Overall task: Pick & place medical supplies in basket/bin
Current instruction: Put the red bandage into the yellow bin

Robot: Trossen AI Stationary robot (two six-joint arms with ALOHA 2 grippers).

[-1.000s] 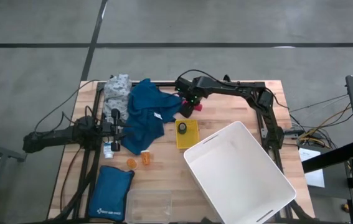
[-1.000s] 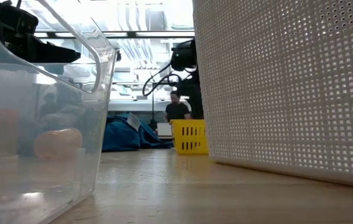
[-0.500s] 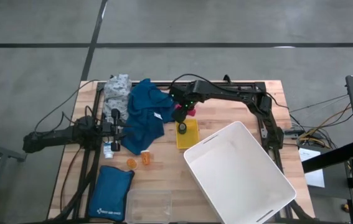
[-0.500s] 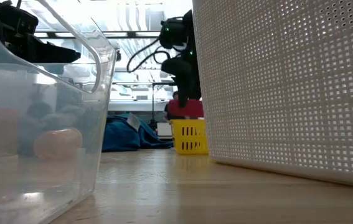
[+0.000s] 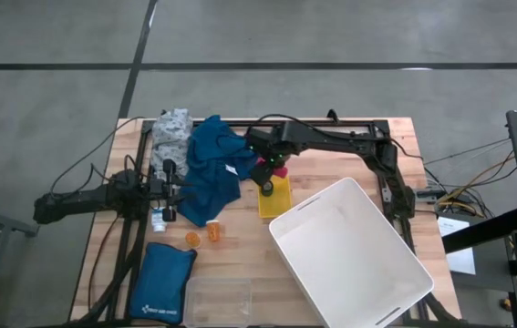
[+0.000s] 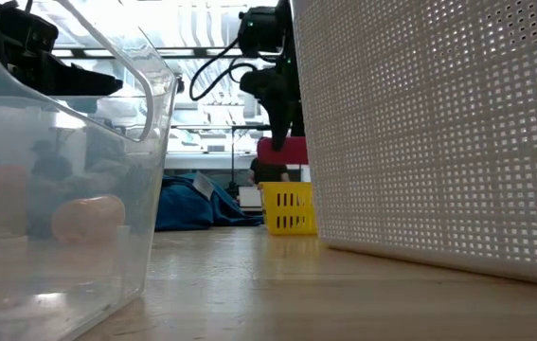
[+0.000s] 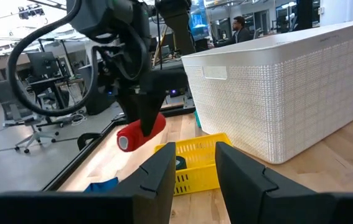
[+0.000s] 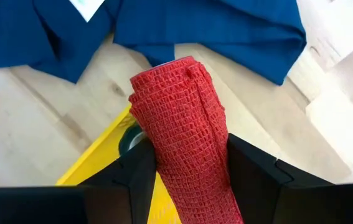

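Note:
My right gripper (image 5: 271,168) hangs above the far end of the small yellow basket (image 5: 274,197), shut on a red-pink bandage roll (image 8: 179,118), which also shows in the low view (image 6: 283,150) and the left wrist view (image 7: 140,132). A dark roll (image 5: 265,188) lies in the basket. A blue cloth (image 5: 211,169) lies spread left of the basket, with a grey dotted cloth (image 5: 173,129) to the left of it. Two orange pill bottles (image 5: 203,237) lie on the wood. My left gripper (image 7: 196,177) waits level at the table's left, open with nothing between its fingers. My right gripper pinches the roll's curved sides (image 8: 216,168) between its two fingers (image 8: 254,177). The fingers come from above, pointing steeply down. The roll's free end (image 8: 164,71) sticks out past the fingertips. It hangs tilted and clear above the yellow basket.
A large white perforated bin (image 5: 349,260) fills the near right of the table. A blue padded pouch (image 5: 162,284) and a clear plastic container (image 5: 219,299) lie near the front edge. A small white bottle (image 5: 160,217) sits by the left gripper.
My right gripper has risen with the red-pink roll and swung a little toward the table's left and near edge, rolling its wrist. The roll stands higher over the yellow basket's far end. The gap between the fingers is unchanged.

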